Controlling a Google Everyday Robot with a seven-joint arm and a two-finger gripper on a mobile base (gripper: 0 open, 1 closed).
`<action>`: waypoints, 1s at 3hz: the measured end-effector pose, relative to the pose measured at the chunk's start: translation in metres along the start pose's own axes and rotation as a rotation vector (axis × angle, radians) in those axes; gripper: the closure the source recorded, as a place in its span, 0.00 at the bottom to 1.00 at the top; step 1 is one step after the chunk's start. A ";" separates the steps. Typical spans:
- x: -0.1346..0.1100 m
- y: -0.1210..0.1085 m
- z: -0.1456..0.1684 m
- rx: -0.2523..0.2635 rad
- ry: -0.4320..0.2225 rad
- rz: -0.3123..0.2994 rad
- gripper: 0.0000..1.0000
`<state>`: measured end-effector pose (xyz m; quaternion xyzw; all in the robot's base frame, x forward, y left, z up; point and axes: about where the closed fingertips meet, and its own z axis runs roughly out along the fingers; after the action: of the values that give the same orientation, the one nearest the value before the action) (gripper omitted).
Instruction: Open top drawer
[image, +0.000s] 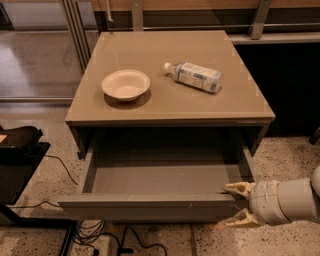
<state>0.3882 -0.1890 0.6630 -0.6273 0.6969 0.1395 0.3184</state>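
Observation:
The top drawer (150, 206) of the grey-taupe cabinet is pulled far out, and its grey inside shows bare. Its flat front panel faces the camera along the bottom. My gripper (236, 204) comes in from the right edge and sits at the right end of that front panel. Its two pale fingers are spread apart, one (239, 188) above the panel's top edge and one (241, 218) below, with nothing held between them.
On the cabinet top (165, 100) stand a white bowl (125, 84) at the left and a plastic bottle (195, 76) lying on its side at the right. A black stand (20, 150) and cables (100, 235) are on the floor at the left.

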 end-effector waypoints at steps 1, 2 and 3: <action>-0.004 -0.001 -0.013 0.011 -0.015 -0.005 0.64; -0.010 0.001 -0.028 0.017 -0.037 -0.014 0.88; -0.021 0.001 -0.034 0.013 -0.060 -0.036 1.00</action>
<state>0.3779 -0.1924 0.7014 -0.6331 0.6767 0.1478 0.3456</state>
